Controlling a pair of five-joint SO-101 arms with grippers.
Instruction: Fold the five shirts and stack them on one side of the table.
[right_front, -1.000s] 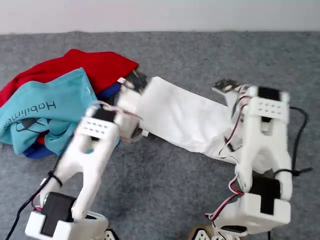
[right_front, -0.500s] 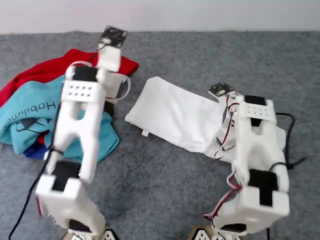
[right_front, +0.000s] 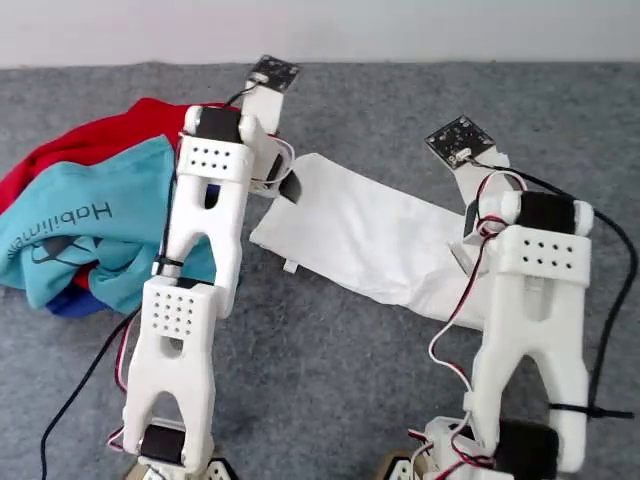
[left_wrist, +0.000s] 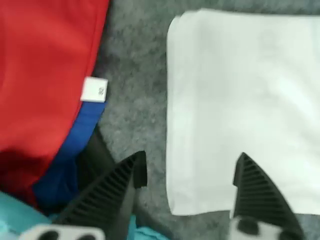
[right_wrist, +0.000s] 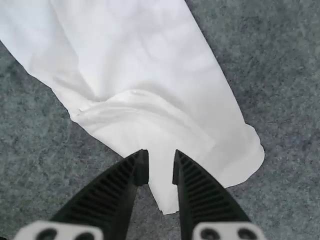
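— What's nearest you now?
— Your right gripper (right_wrist: 159, 157), over the lower right end of the white shirt (right_front: 360, 230). Its jaws show only a narrow gap, with nothing between them. That arm reaches farther up the frame than half a second ago.
— And the shirt?
— It lies folded long, slanting across mid-frame on the grey surface (right_front: 330, 370).
— Farther on?
— Your left gripper (left_wrist: 192, 162), jaws wide apart and empty, has swung right from over the red shirt (right_front: 190, 130) to the white shirt's left edge. The red shirt, teal shirt (right_front: 100, 220) and blue shirt (left_wrist: 82, 135) are heaped at upper left.
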